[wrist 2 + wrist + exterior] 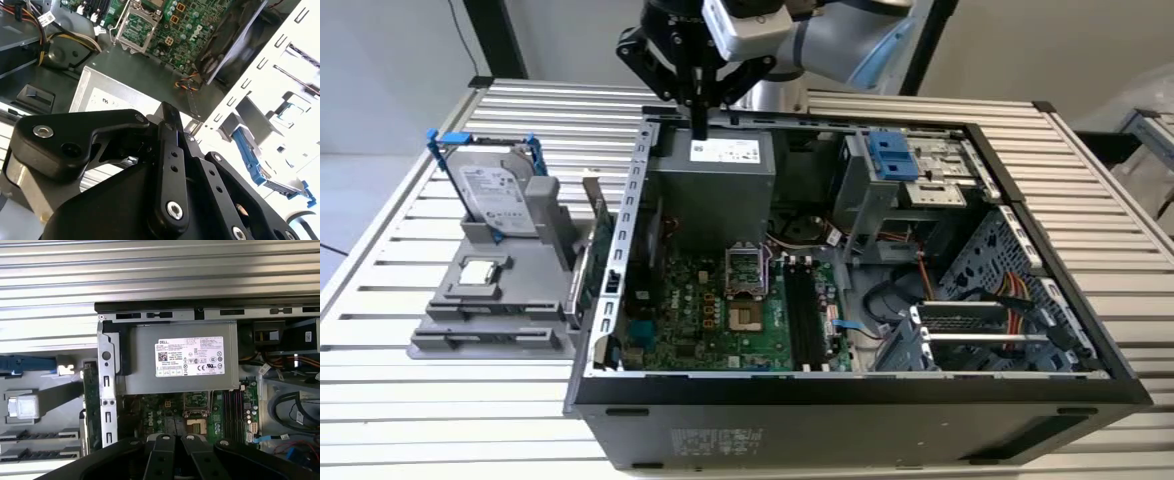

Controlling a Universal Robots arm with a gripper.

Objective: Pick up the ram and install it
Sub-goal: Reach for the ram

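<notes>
Exterior view: high up, far back, looks down into open computer case (pixel 854 415) on desk (pixel 454 420).
First wrist view: straight down over power box (pixel 180 360).
Second wrist view: close, slanted, past end effector (pixel 167 112).
All share power box, green board (pixel 707 310).

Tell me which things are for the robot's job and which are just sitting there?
For the job:
ram, upright in the grey holder beside the case
gripper, shut and empty, over the power supply
black memory slots

Just lying about:
hard drive
processor chip
</notes>
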